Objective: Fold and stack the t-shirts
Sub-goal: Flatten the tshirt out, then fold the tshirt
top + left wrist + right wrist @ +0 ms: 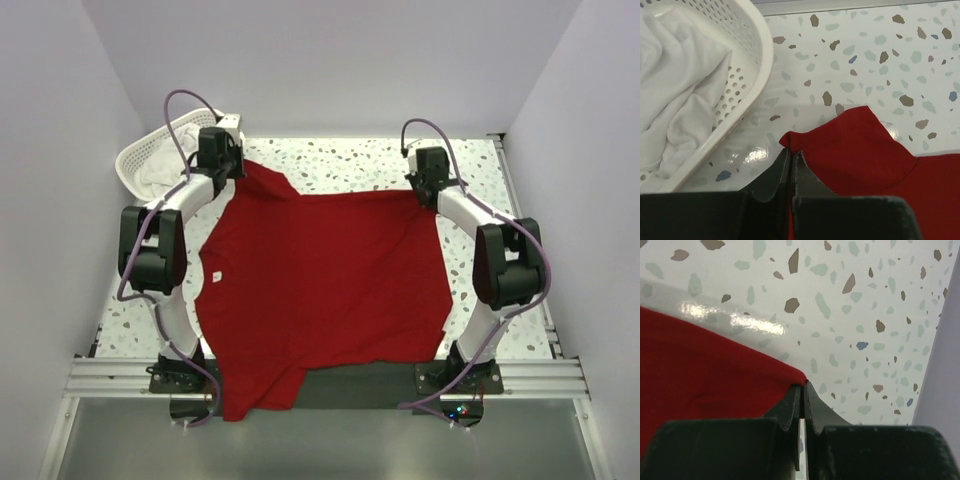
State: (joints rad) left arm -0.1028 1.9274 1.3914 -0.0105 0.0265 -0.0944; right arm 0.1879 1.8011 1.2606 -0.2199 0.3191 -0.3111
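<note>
A deep red t-shirt (320, 290) lies spread over the speckled table (350, 160), its near left part hanging over the front edge; a small white neck label (216, 277) shows at its left side. My left gripper (232, 168) is shut on the far left sleeve tip (788, 141). My right gripper (428, 192) is shut on the far right corner of the red t-shirt (801, 381). White t-shirts (675, 95) lie crumpled in the basket at the far left.
The white lattice basket (140, 160) stands at the table's far left corner, just left of my left gripper; its rim (760, 55) curves close by in the left wrist view. Lilac walls close in on three sides, the right wall (945, 365) near my right gripper.
</note>
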